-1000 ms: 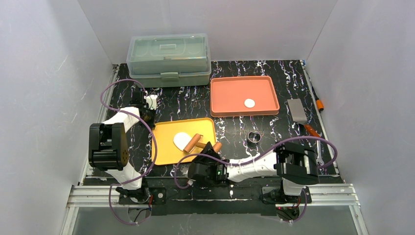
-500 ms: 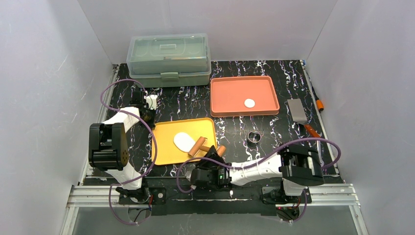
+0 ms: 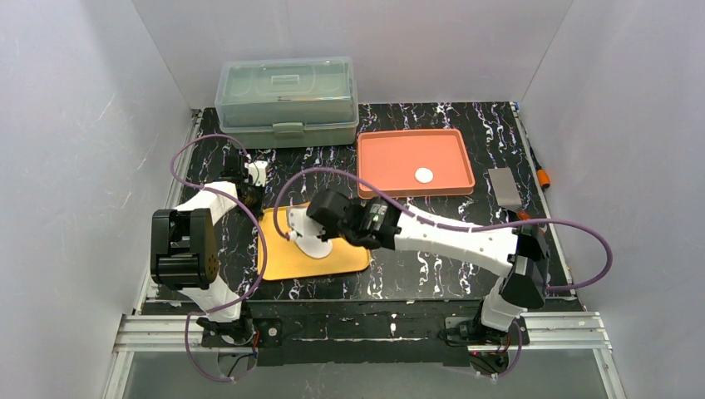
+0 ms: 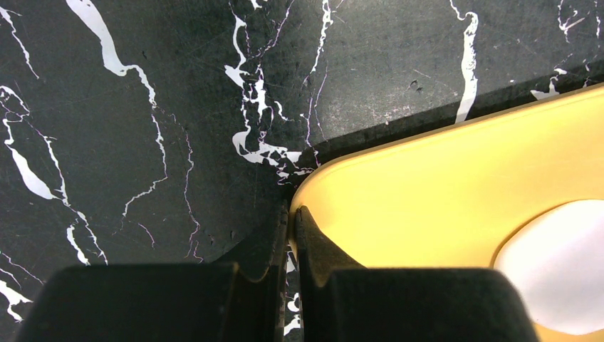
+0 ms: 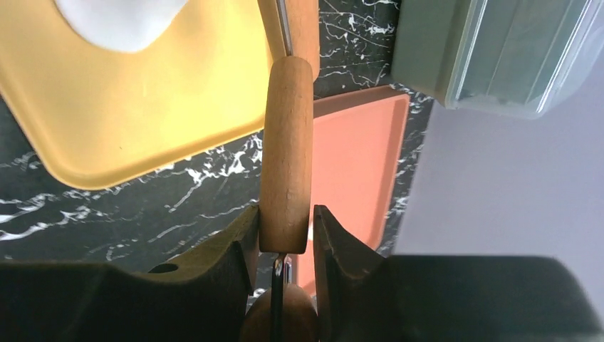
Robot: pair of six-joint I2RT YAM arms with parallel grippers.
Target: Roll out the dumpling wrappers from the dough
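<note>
The dough lies as a flat white oval on the yellow tray; it also shows in the left wrist view as the dough and in the right wrist view as the dough. My right gripper hangs over it, shut on a wooden rolling pin, with the right gripper's jaws clamped on the pin's near end. My left gripper is shut on the yellow tray's corner rim, and the left gripper sits at the tray's back left. One dumpling wrapper rests in the orange tray.
A clear lidded box stands at the back left. A metal scraper with an orange handle lies at the right edge. The right arm stretches across the middle of the black marble table. White walls close in both sides.
The right arm swung from the near edge up and left, carrying the rolling pin over the dough on the yellow tray. The left gripper stayed on the tray corner.
</note>
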